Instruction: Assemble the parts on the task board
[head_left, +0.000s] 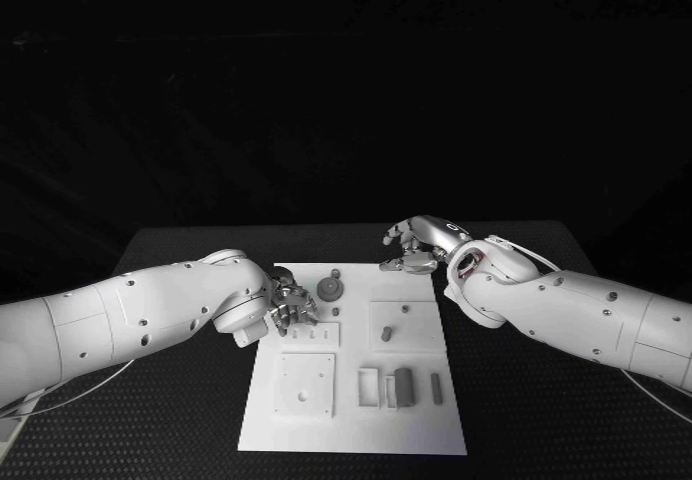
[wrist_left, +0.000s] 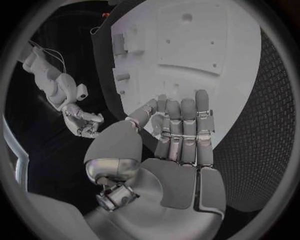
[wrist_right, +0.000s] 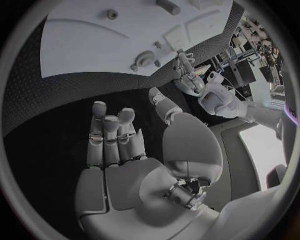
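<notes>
The white task board (head_left: 353, 425) lies in the middle of the black table. On it are a grey gear (head_left: 330, 290) near the far edge, a short peg (head_left: 388, 333) in a square recess, and a dark block (head_left: 404, 385) with a thin rod (head_left: 436, 388) beside it. My left hand (head_left: 289, 306) hovers at the board's far left edge next to the gear, its fingers (wrist_left: 181, 127) side by side and holding nothing. My right hand (head_left: 418, 246) hangs over the table just beyond the board's far right corner, its fingers (wrist_right: 111, 135) apart and empty. The right wrist view shows the gear (wrist_right: 145, 60) and the board (wrist_right: 87, 42).
A square plate (head_left: 307, 384) and white upright blocks (head_left: 371, 386) sit in the board's near half. Black mat (head_left: 541, 420) surrounds the board on all sides. The left wrist view shows the board (wrist_left: 194, 55) ahead of the palm and my right hand (wrist_left: 82, 121) off to the side.
</notes>
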